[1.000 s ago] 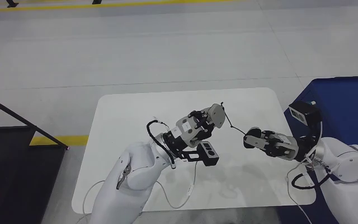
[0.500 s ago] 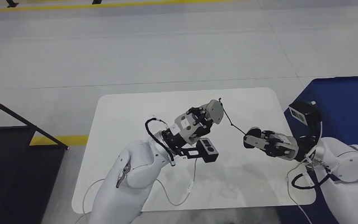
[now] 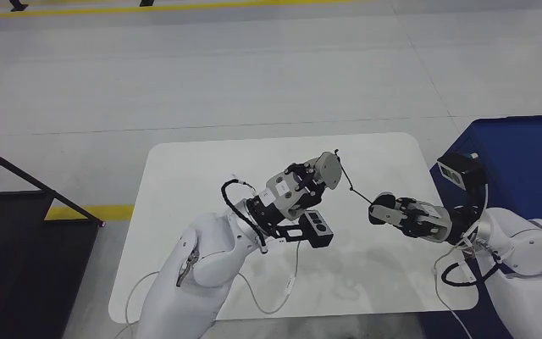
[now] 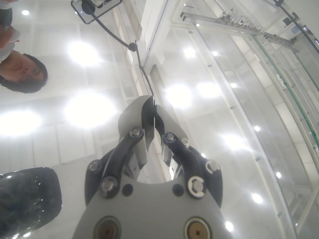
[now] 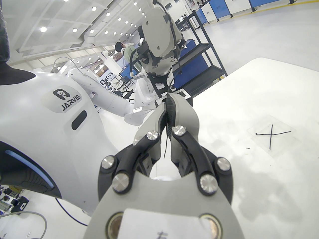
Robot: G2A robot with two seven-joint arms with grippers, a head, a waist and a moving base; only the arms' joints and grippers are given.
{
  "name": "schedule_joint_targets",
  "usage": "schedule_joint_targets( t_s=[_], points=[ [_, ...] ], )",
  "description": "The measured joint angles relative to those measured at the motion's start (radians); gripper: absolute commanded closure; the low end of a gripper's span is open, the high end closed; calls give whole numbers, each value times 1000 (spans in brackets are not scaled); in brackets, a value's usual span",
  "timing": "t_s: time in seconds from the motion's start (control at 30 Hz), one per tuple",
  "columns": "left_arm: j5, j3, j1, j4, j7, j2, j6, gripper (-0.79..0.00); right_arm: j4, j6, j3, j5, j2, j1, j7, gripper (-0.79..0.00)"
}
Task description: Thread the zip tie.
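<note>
Top view: left pincer (image 3: 334, 165) over mid-table (image 3: 195, 178), right pincer (image 3: 377, 208) at its 4 o'clock. A thin black zip tie (image 3: 356, 194) is strung between them, off the surface. The wrist views add the grip: each pincer is clamped tight on the strap. The left wrist view shows a small knob (image 4: 133, 47) partway along it. The right wrist view shows the tail running back between the fingers (image 5: 185, 115), and a black cross mark (image 5: 271, 135) on the table, well apart.
</note>
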Motion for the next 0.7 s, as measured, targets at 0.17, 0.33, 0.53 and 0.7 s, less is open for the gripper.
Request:
schedule_joint_targets(
  t_s=[0.17,0.33,0.53,0.7],
  points=[
    [2,-2,-5,-7,-2,-1,-7,0,0,0,0,0,0,0,0,0],
    [0,1,-3,-12,14,-1,-5,0,0,0,0,0,0,0,0,0],
    [7,-5,3,-16,16,-1,-6,0,0,0,0,0,0,0,0,0],
    [11,-10,9,-15,12,0,-5,0,0,0,0,0,0,0,0,0]
  ],
)
